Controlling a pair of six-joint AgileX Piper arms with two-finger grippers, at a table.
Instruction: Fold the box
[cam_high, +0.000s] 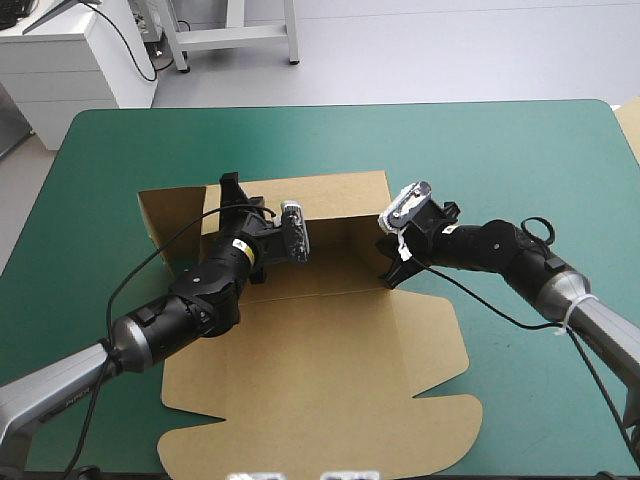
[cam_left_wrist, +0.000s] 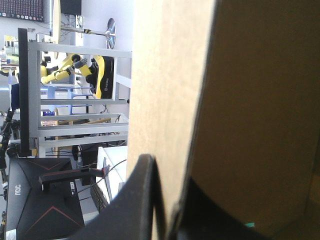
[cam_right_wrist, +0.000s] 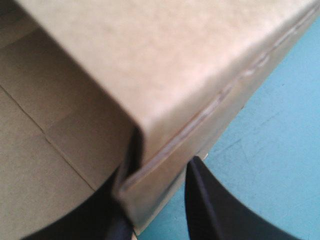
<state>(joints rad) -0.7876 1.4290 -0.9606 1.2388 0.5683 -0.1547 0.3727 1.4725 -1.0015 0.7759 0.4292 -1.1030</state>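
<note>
The brown box (cam_high: 320, 360) lies mid-table with its back wall raised and its wide lid panel flat toward the near edge. My left gripper (cam_high: 237, 200) is at the box's left wall, where an outer flap juts left. In the left wrist view the upright board (cam_left_wrist: 170, 100) runs between the black fingers, so that gripper (cam_left_wrist: 172, 215) is shut on it. My right gripper (cam_high: 390, 268) is at the right wall's near end. In the right wrist view its fingers straddle the doubled-over wall (cam_right_wrist: 165, 65); this gripper (cam_right_wrist: 155, 215) is closing but not yet shut on the box.
Bare teal-green cover (cam_high: 500, 150) surrounds the box on the far, left and right sides. A pale tan edge (cam_high: 630, 125) shows at the table's right edge. The lid's scalloped flaps (cam_high: 440, 420) reach close to the near edge.
</note>
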